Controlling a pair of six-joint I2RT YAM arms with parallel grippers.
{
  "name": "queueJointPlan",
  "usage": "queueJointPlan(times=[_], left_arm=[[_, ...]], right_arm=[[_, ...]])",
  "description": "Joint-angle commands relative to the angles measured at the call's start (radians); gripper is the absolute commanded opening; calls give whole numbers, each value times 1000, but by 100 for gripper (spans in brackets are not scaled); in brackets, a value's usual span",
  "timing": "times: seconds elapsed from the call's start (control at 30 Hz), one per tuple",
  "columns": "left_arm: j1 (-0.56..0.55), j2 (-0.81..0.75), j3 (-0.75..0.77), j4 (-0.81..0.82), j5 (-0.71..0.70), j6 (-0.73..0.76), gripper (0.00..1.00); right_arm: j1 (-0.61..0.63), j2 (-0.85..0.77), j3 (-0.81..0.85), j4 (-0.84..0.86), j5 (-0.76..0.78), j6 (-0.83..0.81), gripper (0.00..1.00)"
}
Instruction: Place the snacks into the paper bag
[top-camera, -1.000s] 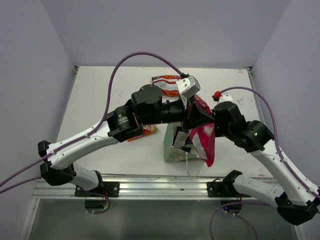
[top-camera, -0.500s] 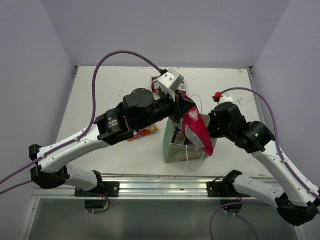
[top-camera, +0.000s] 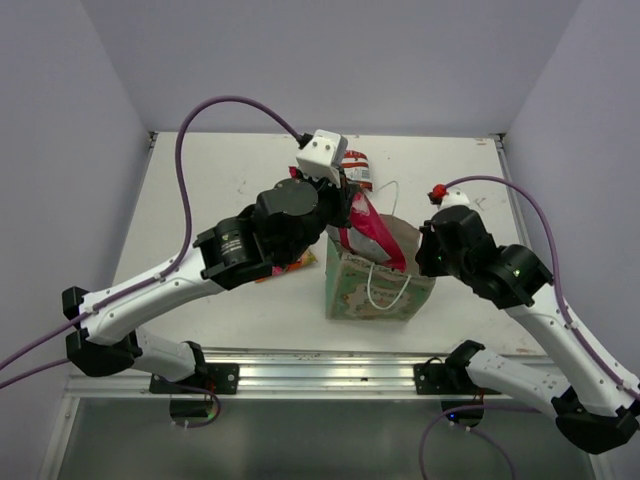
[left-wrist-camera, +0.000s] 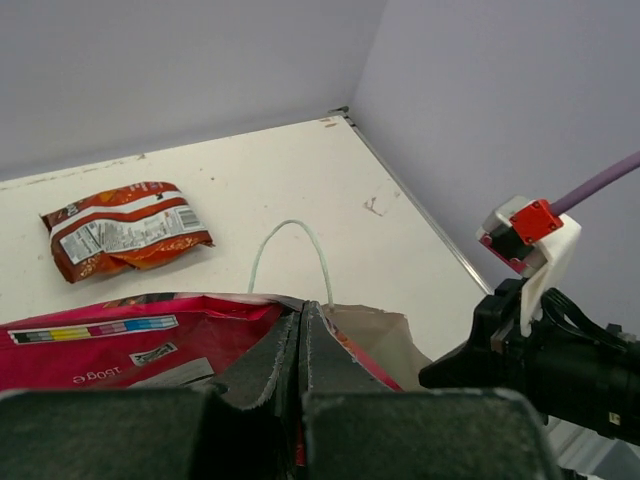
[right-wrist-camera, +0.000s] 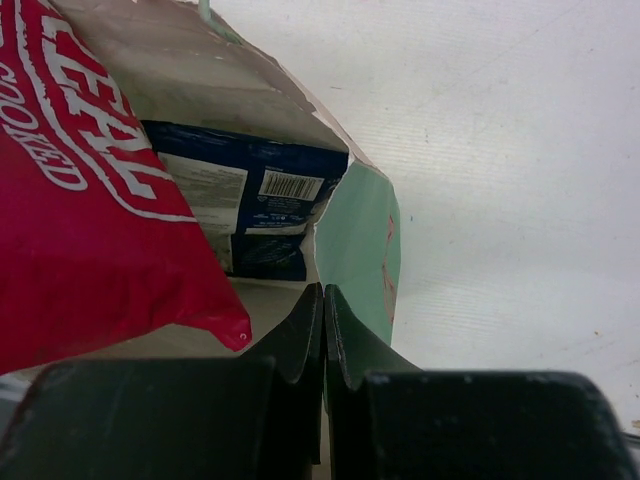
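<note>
One in hand: my left gripper is clenched on the pink packet, whose lower end sits inside the paper bag beneath.
My right gripper: pinched on the bag's rim.
Next, I judge: push deeper, then let go.

Pink packet apparently halfway inside bag

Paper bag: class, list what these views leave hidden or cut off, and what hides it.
- Orange-yellow packet: top view, mostly under the left arm.
- Blue packet: right wrist view, partly covered by the pink packet.
- Paper bag floor: all views, hidden by its walls and contents.
</note>
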Motion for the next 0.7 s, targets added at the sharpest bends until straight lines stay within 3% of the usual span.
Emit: queueJointPlan(times=[0.0,0.23,0.53,0.57,0.63,0.67], left_arm=[[-2,-2,36,25,-99,-22,0],[-3,49,53,7,72,-65,0],[-23,72,30,3,162,-94,2],[-26,72,30,13,165,-91,20],[-29,63,30,28,171,-74,46],[-32,58,30,46,171,-68,65]], right_arm=[[2,-17,-8,-30,9,15,0],[2,-17,-22,-22,0,20,0],[2,-24,-11,-45,18,18,0],[2,-26,-11,-47,21,20,0],[2,-26,-11,-48,23,21,0],[3,-24,-11,-47,23,21,0]])
